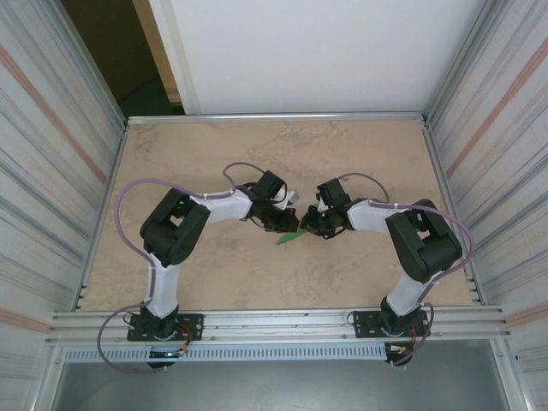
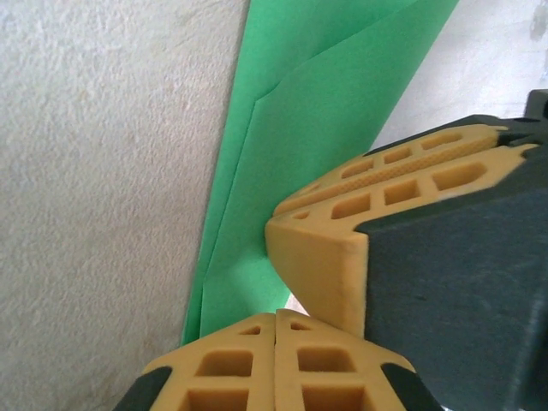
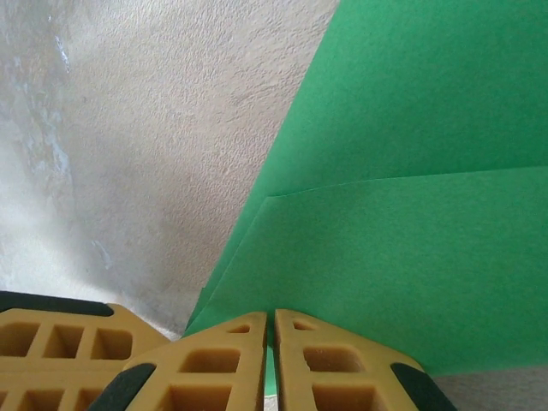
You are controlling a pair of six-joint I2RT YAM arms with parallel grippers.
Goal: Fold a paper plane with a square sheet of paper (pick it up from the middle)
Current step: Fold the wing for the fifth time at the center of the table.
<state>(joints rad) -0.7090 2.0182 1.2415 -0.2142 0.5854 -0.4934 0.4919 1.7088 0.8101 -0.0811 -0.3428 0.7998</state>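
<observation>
The square sheet of paper (image 1: pixel 288 238) is bright green and folded into a narrow layered shape with visible creases. It lies between the two arms near the table's middle. In the left wrist view the paper (image 2: pixel 325 111) runs up from my left gripper (image 2: pixel 276 318), whose tips are pressed together where the paper's lower corner meets them. The right gripper's yellow fingers (image 2: pixel 394 171) sit against the paper's right edge. In the right wrist view the paper (image 3: pixel 411 214) spreads out from my right gripper (image 3: pixel 269 324), with a green strip showing in the slit between its tips. From above, left gripper (image 1: pixel 291 224) and right gripper (image 1: pixel 308 227) almost touch.
The tan table (image 1: pixel 214 154) is bordered by a metal rail at the near edge (image 1: pixel 274 324) and corrugated walls (image 1: pixel 51 171) on both sides. One finger of the left gripper (image 3: pixel 51 342) shows close beside the right one.
</observation>
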